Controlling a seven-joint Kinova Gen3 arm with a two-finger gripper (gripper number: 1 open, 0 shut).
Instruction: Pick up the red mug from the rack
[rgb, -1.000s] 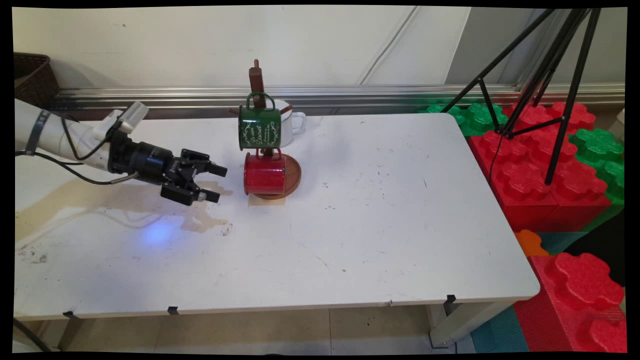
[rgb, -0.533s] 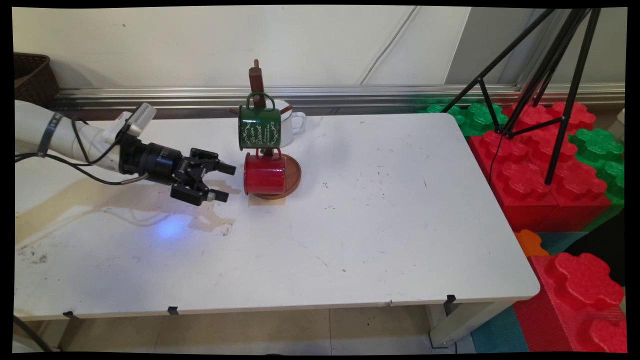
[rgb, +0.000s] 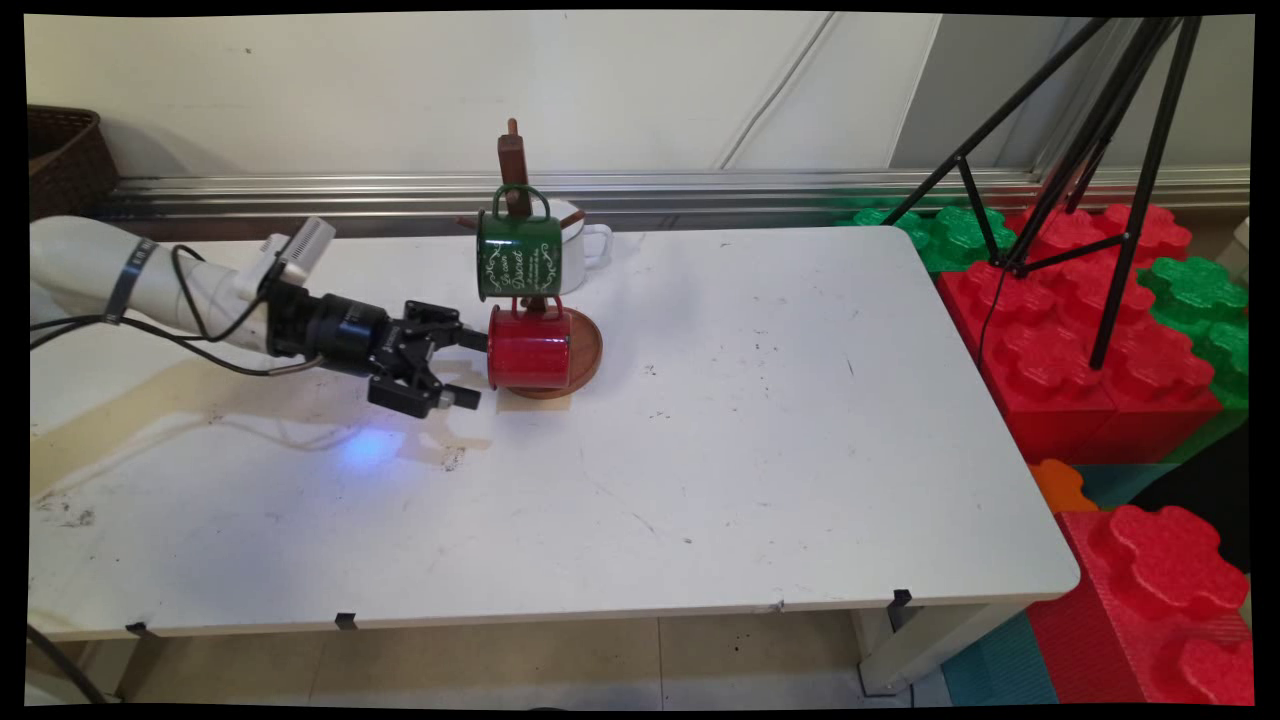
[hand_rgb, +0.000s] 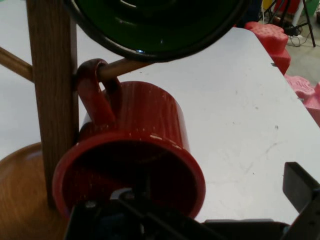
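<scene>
Right at the gripper (rgb: 466, 369), whose two fingers stand spread apart with nothing between them, is the red mug (rgb: 529, 347). The gripper lies level above the desk (rgb: 760, 440), pointing toward the picture's right in the main view, so the mug sits straight ahead of it along its own axis. The upper finger's tip reaches the mug's open rim, touching it or just short of it; the lower finger ends just beside the rim on its near, lower side. In the hand view one finger (hand_rgb: 300, 192) stands clear on the right of the mug, while the other seems to line up with the mug's mouth, so the rim wall appears to lie between them, though I cannot tell that for sure.

The red mug hangs by its handle (hand_rgb: 95, 95) from a low peg (hand_rgb: 125, 67) of the wooden mug stand (rgb: 513, 165), tipped on its side with its long axis level and its mouth facing the gripper. Its far end lies over the stand's round base (rgb: 588, 350).

Directly above it hangs the green mug (rgb: 519, 255), on a higher peg, with its mouth also turned toward the gripper. Behind the stand, near the desk's far edge, a white mug (rgb: 583, 243) is partly hidden.
</scene>
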